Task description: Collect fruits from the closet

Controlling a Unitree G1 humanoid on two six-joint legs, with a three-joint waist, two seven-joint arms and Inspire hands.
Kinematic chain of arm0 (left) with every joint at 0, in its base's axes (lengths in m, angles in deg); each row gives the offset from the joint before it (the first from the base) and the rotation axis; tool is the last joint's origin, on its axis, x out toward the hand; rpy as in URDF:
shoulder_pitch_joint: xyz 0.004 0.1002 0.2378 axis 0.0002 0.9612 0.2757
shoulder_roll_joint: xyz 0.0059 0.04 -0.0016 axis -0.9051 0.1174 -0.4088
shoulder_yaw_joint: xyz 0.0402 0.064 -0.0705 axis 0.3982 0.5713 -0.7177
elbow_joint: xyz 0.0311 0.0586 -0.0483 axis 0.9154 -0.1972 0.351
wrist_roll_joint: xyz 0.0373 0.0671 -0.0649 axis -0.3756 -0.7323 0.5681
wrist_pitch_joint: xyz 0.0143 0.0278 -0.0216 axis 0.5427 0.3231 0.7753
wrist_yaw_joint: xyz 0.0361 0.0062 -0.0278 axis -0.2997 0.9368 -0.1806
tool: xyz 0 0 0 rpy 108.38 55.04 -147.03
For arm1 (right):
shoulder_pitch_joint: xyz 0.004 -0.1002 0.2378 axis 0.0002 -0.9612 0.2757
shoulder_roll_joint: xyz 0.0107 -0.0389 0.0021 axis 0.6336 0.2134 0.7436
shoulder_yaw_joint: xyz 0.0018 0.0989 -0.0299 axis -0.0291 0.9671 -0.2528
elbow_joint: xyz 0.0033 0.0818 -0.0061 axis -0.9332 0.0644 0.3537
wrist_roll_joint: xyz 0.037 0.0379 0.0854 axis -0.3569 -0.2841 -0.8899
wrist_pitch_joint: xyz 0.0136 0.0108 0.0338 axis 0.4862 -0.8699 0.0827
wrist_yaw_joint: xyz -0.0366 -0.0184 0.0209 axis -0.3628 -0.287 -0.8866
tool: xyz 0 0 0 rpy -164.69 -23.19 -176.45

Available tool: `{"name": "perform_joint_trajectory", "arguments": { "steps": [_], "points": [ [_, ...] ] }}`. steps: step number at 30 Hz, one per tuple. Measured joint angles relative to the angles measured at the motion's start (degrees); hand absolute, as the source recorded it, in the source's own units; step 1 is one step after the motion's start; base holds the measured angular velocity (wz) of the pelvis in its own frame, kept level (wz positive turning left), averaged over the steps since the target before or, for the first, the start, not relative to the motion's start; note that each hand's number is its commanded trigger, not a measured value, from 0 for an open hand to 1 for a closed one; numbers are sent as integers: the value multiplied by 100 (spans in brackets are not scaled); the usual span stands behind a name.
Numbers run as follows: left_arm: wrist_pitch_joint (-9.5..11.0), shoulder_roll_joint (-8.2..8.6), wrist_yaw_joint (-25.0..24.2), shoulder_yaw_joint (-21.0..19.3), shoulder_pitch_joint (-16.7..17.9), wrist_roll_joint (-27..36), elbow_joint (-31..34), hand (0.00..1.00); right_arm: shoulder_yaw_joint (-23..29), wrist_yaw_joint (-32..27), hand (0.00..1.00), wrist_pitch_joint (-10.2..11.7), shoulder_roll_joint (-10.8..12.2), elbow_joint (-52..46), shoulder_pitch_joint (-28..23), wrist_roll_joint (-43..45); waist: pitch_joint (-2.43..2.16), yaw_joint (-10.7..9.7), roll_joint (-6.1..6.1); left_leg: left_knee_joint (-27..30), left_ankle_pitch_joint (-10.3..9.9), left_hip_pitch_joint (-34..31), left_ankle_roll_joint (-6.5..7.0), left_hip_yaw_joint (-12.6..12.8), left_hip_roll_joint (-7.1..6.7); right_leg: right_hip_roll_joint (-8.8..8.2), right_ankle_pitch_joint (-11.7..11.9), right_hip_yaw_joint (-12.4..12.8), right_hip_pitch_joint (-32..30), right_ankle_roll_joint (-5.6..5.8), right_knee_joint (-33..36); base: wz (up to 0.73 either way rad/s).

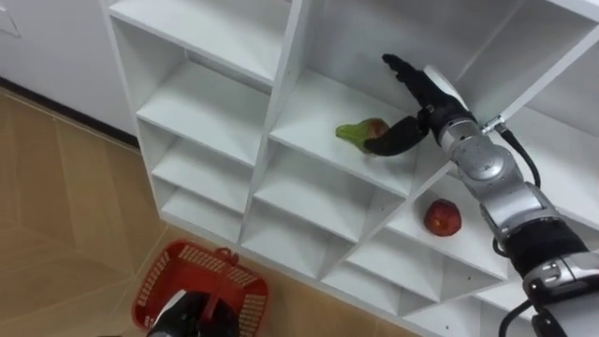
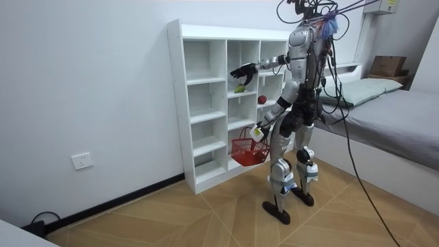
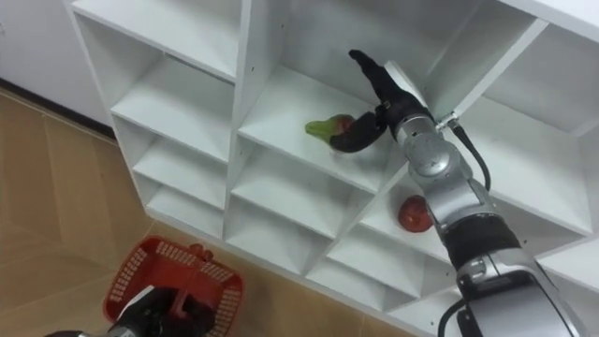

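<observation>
A green and red fruit (image 1: 358,133) lies on a shelf in the middle column of the white closet (image 1: 281,94). My right hand (image 1: 423,86) is open inside that compartment, fingers straight above the fruit and the thumb against its right side. One compartment lower and to the right rests a red apple (image 1: 442,217). My left hand (image 1: 187,318) is low at the view's bottom, shut on the handle of a red basket (image 1: 157,281). In the room view the basket (image 2: 248,152) hangs at thigh height in front of the closet.
The closet (image 2: 206,103) stands against a white wall, and I stand upright close before it on the wooden floor (image 1: 56,234). A bed (image 2: 398,116) is behind me at the room view's right. The other compartments in view hold nothing.
</observation>
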Motion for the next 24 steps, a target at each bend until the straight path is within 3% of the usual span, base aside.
{"name": "perform_joint_trajectory", "arguments": {
  "steps": [11, 14, 16, 24],
  "points": [
    [16, -31, 64, 278, -236, 64, -345, 100, -103, -247, 0, 47, 82, 857, 216, 12, 49, 229, 31, -53, 176, -413, -3, -15, -5, -2, 93, -1, -428, -65, 17, 0],
    [37, -47, 65, 230, -305, 57, -358, 100, -158, -351, 0, 81, 80, 976, 407, 76, 109, 229, 97, -55, 246, -583, -7, -15, 1, -8, 129, 2, -634, -88, 80, 0],
    [38, -46, 65, 234, -346, 58, -371, 100, -158, -414, 0, 87, 60, 979, 418, 76, 126, 229, 122, -57, 263, -627, -10, -16, 1, -12, 133, 2, -691, -94, 104, 0],
    [36, -13, 57, 227, -443, 49, -448, 100, -145, -692, 0, 83, 7, 1010, 513, 256, 150, 277, 174, -55, 324, -760, -12, -33, 5, -11, 179, -19, -819, -122, 113, 0]
  ]
}}
